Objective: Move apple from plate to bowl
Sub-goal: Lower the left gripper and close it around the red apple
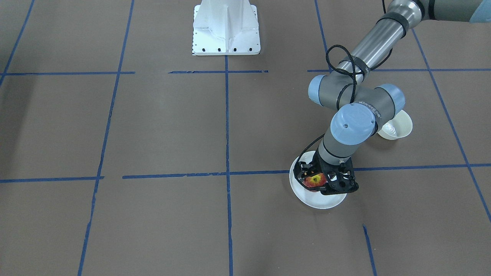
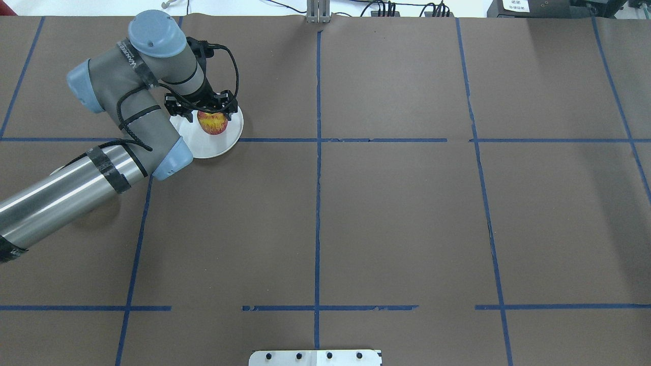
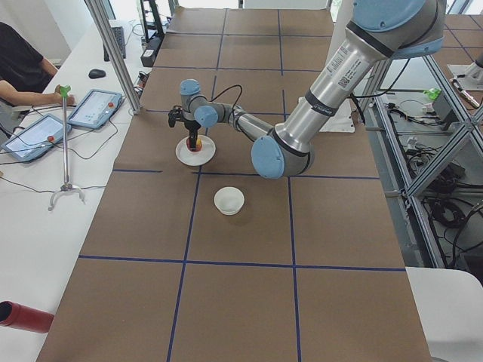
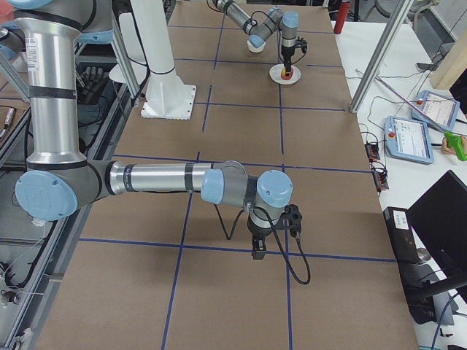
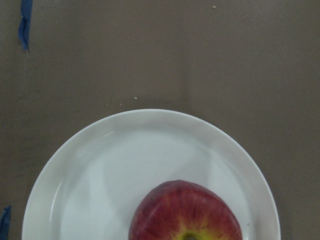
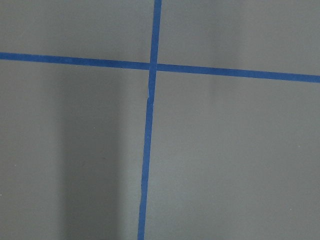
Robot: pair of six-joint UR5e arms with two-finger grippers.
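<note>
The red apple (image 1: 315,180) with a yellow-green top lies on the flat white plate (image 1: 322,201), a little off its middle. My left gripper (image 1: 317,182) points straight down over it, its fingers open around the apple. The apple (image 2: 212,123) still rests on the plate (image 2: 213,146). The left wrist view shows the apple (image 5: 185,215) at the bottom edge, on the plate (image 5: 100,170). The small cream bowl (image 1: 399,128) stands behind the left arm's elbow. My right gripper (image 4: 257,251) points down at bare table, far from the dishes. I cannot tell whether it is open.
The white robot base mount (image 1: 226,30) stands at the table's middle edge. Blue tape lines (image 6: 147,125) divide the brown table into squares. An operators' desk with tablets (image 3: 90,109) runs along the far side, and a red cylinder (image 3: 23,317) lies on it.
</note>
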